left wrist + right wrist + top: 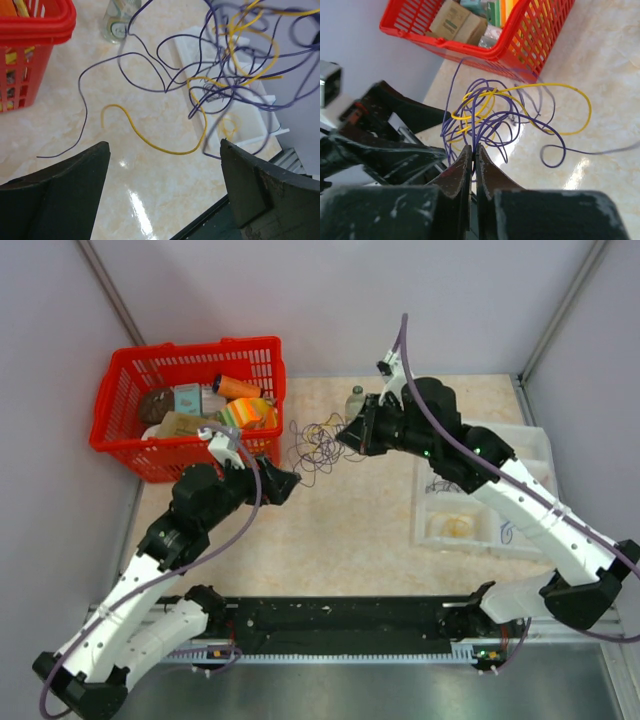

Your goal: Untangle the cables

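The cables (pixel 314 446) are a loose tangle of thin purple and yellow wires at the middle of the table, beside the red basket. My right gripper (pixel 347 434) reaches in from the right. In the right wrist view it (pixel 473 148) is shut on purple strands of the cables (pixel 487 114), which fan out beyond its tips. My left gripper (pixel 291 483) sits just below and left of the tangle. It (pixel 164 145) is open and empty over bare table. The cables (pixel 223 85) hang ahead of it to the right, with one yellow loop (pixel 150 143) lying close in front.
A red basket (pixel 118 405) full of boxes and packets stands at the back left. A small clear bottle (pixel 355 398) stands behind the tangle. A white tray (pixel 528 445) lies on the right, under the right arm.
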`<act>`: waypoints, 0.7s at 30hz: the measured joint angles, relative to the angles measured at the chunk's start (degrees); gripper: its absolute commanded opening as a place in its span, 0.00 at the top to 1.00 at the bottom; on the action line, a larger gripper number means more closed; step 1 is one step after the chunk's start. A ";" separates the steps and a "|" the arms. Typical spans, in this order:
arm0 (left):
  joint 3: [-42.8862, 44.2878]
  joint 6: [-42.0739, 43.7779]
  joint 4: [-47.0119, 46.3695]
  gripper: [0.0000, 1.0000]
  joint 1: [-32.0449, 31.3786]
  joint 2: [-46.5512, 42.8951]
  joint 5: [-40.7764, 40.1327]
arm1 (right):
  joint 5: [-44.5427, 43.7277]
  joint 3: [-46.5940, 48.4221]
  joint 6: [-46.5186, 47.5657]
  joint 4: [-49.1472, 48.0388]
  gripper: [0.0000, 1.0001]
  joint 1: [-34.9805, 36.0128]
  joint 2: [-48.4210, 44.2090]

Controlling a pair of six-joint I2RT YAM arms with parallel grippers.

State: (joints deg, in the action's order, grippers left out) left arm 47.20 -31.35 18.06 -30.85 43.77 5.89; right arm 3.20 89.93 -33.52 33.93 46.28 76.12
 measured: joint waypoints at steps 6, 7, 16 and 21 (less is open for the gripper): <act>1.86 0.17 0.00 0.11 0.00 -3.91 -1.99 | 2.01 -3.37 0.94 -0.33 0.95 -0.85 2.56; 1.90 0.15 0.02 0.14 0.00 -3.87 -2.05 | 3.52 -5.03 0.94 -0.26 1.00 -1.55 3.37; 3.80 -0.87 -0.79 0.31 0.00 13.09 5.70 | 13.29 -20.31 0.94 -1.62 1.00 -5.95 7.34; 2.82 -2.73 -5.33 0.17 -0.02 20.00 14.32 | 16.61 -23.58 -1.73 -4.63 1.00 -5.95 4.66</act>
State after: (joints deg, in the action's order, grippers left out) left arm 50.02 -34.09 12.73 -30.87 63.77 20.21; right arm 19.81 66.35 -35.24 29.30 40.34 80.77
